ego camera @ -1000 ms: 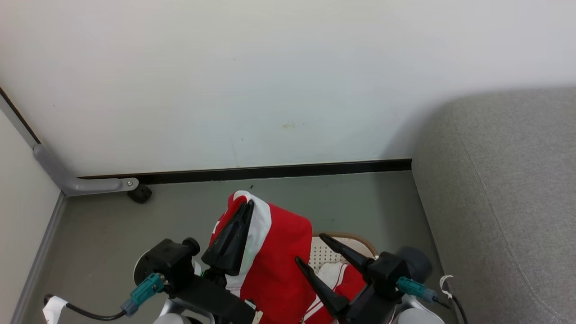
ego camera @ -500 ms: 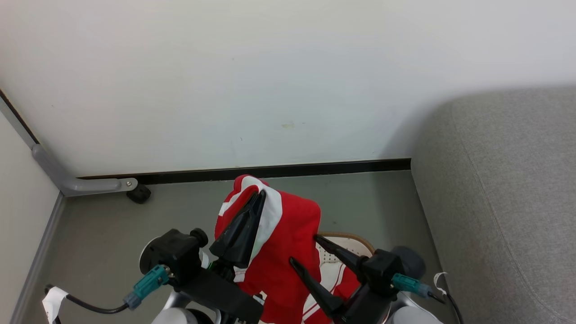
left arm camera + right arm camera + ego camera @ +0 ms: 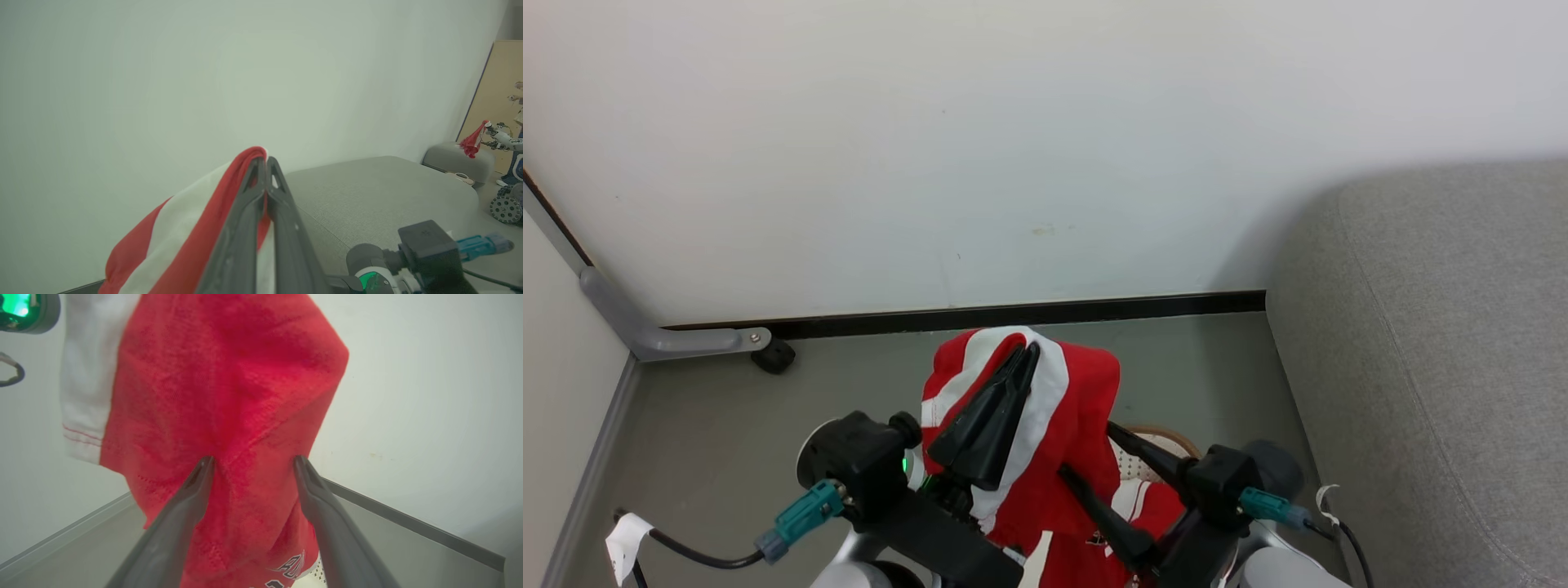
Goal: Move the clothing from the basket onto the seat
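Head view has the left gripper (image 3: 1027, 353) raised above the basket (image 3: 1168, 431), its two dark fingers pinched flat together on a fold of the red garment (image 3: 1086, 384). The cloth drapes over and down both sides of the closed tips. Holding it by one high fold looks deliberate: the fabric hangs as a loose bundle, with its lower end down at basket level rather than heaped inside. The left wrist view confirms the pinch, with red and white cloth (image 3: 179, 228) squeezed between the closed fingers of the gripper (image 3: 265, 161) and the grey sofa (image 3: 367, 192) lying ahead and to the side.

The right gripper (image 3: 1088, 449) is released, its fingers spread wide and pointing up toward the hanging cloth. In the right wrist view the tips (image 3: 253, 459) straddle the red fabric (image 3: 229, 375) — whether they touch it I cannot tell. Printed lettering shows at the garment's lower edge. Probably this arm is waiting in support, or is placed to gather the dangling part.

The garment's lower end, red and white, is down at the basket on the grey floor (image 3: 727, 392). The sofa (image 3: 1437, 367) stands to the robot's right, just beside the basket, so I judge the right gripper taking the cloth over from the left comes next — nothing lies on the visible cushion yet.

The left forearm angles up and inward; the right sits lower, tilted toward it.
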Motion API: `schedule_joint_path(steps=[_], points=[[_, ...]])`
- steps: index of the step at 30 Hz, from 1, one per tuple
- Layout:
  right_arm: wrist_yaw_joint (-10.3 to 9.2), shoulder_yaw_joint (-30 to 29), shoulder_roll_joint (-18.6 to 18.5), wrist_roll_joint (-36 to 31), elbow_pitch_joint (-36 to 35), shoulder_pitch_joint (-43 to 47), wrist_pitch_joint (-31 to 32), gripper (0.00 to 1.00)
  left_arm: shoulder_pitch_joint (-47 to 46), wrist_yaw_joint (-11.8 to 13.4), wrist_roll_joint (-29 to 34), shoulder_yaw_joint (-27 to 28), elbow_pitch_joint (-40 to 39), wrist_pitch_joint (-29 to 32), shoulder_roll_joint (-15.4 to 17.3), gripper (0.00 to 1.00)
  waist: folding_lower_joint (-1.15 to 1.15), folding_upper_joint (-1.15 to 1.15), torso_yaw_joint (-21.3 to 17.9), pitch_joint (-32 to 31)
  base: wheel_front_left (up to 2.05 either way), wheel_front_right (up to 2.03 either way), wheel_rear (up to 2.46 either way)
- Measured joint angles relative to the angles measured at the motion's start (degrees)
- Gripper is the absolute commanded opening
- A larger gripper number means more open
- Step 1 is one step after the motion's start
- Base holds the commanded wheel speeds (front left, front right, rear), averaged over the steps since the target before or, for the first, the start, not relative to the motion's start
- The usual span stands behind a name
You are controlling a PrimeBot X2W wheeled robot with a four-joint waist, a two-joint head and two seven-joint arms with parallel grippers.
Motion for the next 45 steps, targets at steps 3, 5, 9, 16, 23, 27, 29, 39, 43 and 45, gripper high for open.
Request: schedule_joint_path(steps=[3,5,9,16,23,27,29,39,43,45], points=[[0.00,2.31,-0.11,0.53,-0.40,-0.98,0.01,1.00,0.00,-0.08,-0.93,-0.66,0.01,0.87,-0.20,0.00,0.00,0.00,-0.01,0.02,0.00,0.00,0.00],[0.00,3.98,-0.08,1.42,-0.77,-1.58,0.01,1.00,-0.01,-0.51,-1.56,-1.40,-0.01,1.27,-0.44,0.00,0.00,0.00,0.01,0.07,0.00,0.00,0.00],[0.00,6.79,-0.05,2.53,-1.31,-2.20,0.00,1.00,-0.02,-1.00,-3.93,-3.03,-0.18,2.47,-1.23,0.00,0.00,0.00,0.09,0.19,0.00,0.00,0.00],[0.00,7.64,-0.07,4.15,-1.34,-2.69,0.00,0.49,-0.02,-1.37,-5.04,-4.30,-1.22,3.80,-1.22,0.00,0.00,0.00,0.30,0.44,0.00,0.00,0.00],[0.00,7.75,-0.19,5.81,-0.86,-3.09,0.00,0.00,-0.02,-1.44,-6.32,-4.49,-2.26,4.48,-1.19,0.00,0.00,0.00,0.38,0.68,0.00,0.00,0.00],[0.00,7.67,-0.31,6.38,-0.34,-3.09,0.00,0.00,-0.03,-1.44,-7.10,-3.88,-2.30,4.77,-1.02,0.00,0.00,0.00,0.37,0.78,0.00,0.00,0.00],[0.00,7.55,-0.47,6.86,-0.25,-3.09,0.00,0.00,-0.03,-1.41,-7.11,-3.04,-2.21,4.77,-0.86,0.00,0.00,0.00,0.34,0.83,0.00,0.00,0.00],[0.00,2.70,-1.49,7.36,-0.55,-3.07,0.01,0.00,0.57,-0.20,-7.09,-0.85,-1.27,4.76,0.92,0.91,0.00,0.00,-0.27,1.20,0.00,0.00,0.00],[0.00,0.37,-2.20,7.36,-1.07,-3.08,0.01,0.00,2.16,0.36,-7.02,-0.56,-1.21,4.66,1.64,1.00,0.00,0.00,-1.04,1.47,0.00,0.00,0.00],[0.00,-0.68,-2.60,7.35,-1.38,-3.09,0.01,0.00,2.75,0.60,-7.02,-0.52,-0.96,4.49,1.67,1.00,0.00,0.00,-1.46,1.59,0.00,0.00,0.00]])
